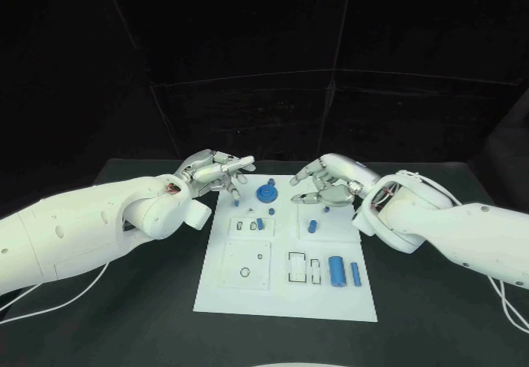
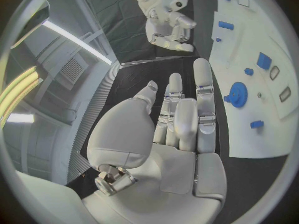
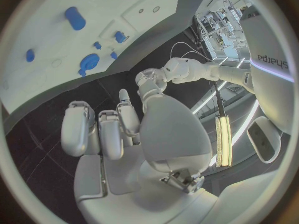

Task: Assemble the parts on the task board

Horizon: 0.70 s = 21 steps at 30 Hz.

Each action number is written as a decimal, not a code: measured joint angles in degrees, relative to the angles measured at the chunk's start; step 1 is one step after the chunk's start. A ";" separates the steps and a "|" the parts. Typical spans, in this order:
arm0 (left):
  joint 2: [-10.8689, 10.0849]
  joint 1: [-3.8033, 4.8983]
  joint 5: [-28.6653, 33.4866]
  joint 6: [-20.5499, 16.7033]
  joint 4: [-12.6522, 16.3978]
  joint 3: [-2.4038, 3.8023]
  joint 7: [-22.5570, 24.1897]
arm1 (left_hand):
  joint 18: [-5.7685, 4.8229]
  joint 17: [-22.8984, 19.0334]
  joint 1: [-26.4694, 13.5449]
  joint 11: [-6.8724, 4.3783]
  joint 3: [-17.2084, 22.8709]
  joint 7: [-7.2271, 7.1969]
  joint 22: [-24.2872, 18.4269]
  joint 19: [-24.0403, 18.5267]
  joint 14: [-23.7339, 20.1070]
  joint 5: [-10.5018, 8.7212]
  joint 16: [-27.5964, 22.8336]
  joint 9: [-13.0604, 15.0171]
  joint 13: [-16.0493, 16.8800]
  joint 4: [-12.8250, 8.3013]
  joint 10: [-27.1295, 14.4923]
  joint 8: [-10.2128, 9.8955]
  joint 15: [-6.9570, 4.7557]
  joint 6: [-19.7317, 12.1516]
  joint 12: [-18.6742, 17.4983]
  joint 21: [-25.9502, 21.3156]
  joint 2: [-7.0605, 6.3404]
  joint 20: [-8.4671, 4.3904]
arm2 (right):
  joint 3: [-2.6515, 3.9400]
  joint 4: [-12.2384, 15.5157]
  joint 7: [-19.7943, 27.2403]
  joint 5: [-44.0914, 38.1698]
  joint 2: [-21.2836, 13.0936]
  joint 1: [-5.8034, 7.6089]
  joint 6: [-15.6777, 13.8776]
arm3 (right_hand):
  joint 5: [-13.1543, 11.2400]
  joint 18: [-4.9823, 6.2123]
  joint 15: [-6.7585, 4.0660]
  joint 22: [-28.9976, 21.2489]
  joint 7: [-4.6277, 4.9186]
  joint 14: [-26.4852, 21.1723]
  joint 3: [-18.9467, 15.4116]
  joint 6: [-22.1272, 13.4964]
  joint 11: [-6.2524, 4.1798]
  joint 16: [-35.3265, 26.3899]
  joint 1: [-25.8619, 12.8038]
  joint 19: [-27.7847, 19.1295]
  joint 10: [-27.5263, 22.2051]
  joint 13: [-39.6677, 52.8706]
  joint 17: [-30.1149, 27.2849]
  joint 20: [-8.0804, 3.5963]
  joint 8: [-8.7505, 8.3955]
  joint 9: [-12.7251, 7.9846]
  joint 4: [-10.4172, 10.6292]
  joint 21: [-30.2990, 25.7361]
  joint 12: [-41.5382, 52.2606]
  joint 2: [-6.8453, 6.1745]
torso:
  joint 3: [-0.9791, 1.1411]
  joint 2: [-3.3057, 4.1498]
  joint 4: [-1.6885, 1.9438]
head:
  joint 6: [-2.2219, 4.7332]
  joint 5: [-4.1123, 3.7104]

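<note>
The white task board [image 1: 284, 294] lies in the middle of the table. A blue gear [image 1: 267, 193] stands near its far edge and also shows in the left wrist view [image 2: 237, 93] and the right wrist view [image 3: 88, 63]. Small blue pieces [image 1: 260, 223] [image 1: 313, 225] sit mid-board. Two blue cylinders [image 1: 337, 271] [image 1: 356, 274] lie at the near right. My left hand [image 1: 215, 172] hovers at the far left corner, its fingers [image 2: 202, 99] stretched out and holding nothing. My right hand [image 1: 329, 187] hangs over the far right corner with fingers [image 3: 106, 134] loosely bent, nothing in them.
Several empty slots and outlines [image 1: 297, 265] mark the board's near half. Black table [image 1: 132, 321] surrounds the board on all sides. White cables [image 1: 507, 302] trail beside my right arm.
</note>
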 measured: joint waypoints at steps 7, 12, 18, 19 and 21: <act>0.77 2.51 -11.95 2.87 -1.05 0.00 -13.49 | -3.60 3.54 -2.78 -1.98 -4.85 -2.15 30.82 3.09 0.07 0.70 12.33 7.83 32.31 4.04 -5.36 11.01 -1.49 -4.07 34.48 27.19 1.83 -2.14 | 0.02 -1.19 1.48 5.35 -3.52 1.51 0.20 | 0.06 0.00 0.00 -0.23 0.18 0.00 -0.32 0.19 0.00 0.00 0.00 0.00 0.00 0.00 0.00 0.00 0.10 -0.05 0.00 0.00 0.00 0.00 | 0.42 -1.10 -0.44 | -0.83 0.52; 3.18 4.28 -20.86 6.65 -1.93 -0.01 -24.29 | -4.41 3.54 -3.43 -1.38 -7.21 -1.88 38.70 3.09 0.07 0.41 12.72 11.68 36.99 6.41 -9.30 16.03 -1.49 -8.18 39.36 33.02 2.48 -2.13 | 0.02 -2.36 1.52 7.33 -4.66 2.11 0.20 | 0.24 0.00 0.00 -0.45 -0.02 0.00 -0.50 0.39 0.00 -0.23 0.00 -0.06 0.00 0.00 0.00 -0.06 0.10 -0.14 0.19 -0.21 0.00 0.00 | 0.58 -1.56 -0.48 | -1.30 0.61; 6.97 5.64 -31.77 11.85 -3.88 -0.19 -34.43 | -4.41 3.53 -3.15 -1.45 -9.02 -2.11 42.12 3.09 0.07 0.41 13.78 14.86 40.15 7.91 -9.23 20.55 -1.49 -10.22 42.76 35.75 3.28 -2.13 | 0.01 -3.26 1.05 8.56 -4.65 2.28 0.21 | 0.27 0.00 0.00 -0.69 -0.02 0.00 -0.61 0.39 -0.01 -0.25 0.00 -0.39 0.01 0.01 0.05 0.01 0.10 -0.14 0.11 -0.21 0.00 0.00 | 0.60 -1.84 -0.42 | -1.59 0.78; 7.57 5.91 -33.30 12.58 -4.23 -0.50 -35.67 | -4.41 3.53 -3.15 -1.56 -9.23 -2.23 42.58 3.09 0.07 0.41 13.78 15.22 40.56 8.12 -9.12 21.03 -1.49 -10.35 43.17 36.06 3.28 -2.13 | 0.01 -3.36 0.92 8.67 -4.59 2.30 0.22 | 0.56 -0.01 0.00 -0.77 -0.02 0.00 -0.83 0.39 -0.14 -0.46 0.00 -0.39 0.14 0.00 0.05 0.01 0.10 -0.18 0.19 -0.24 0.00 0.00 | 0.60 -1.84 -0.42 | -1.60 0.81; 8.72 6.34 -35.83 13.88 -4.96 -1.24 -37.85 | -4.41 3.53 -3.15 -1.75 -9.89 -2.28 43.56 3.09 0.07 0.41 13.78 15.81 41.20 8.46 -8.93 21.95 -1.49 -10.80 43.84 36.75 3.28 -2.13 | 0.01 -3.55 0.56 8.89 -4.46 2.31 0.22 | 1.32 0.00 0.00 -0.84 -0.02 0.00 -0.97 0.39 -0.22 -0.54 0.00 -0.39 0.23 0.00 0.04 0.01 0.10 -0.29 0.15 -0.44 0.00 0.00 | 0.59 -1.83 -0.42 | -1.65 0.85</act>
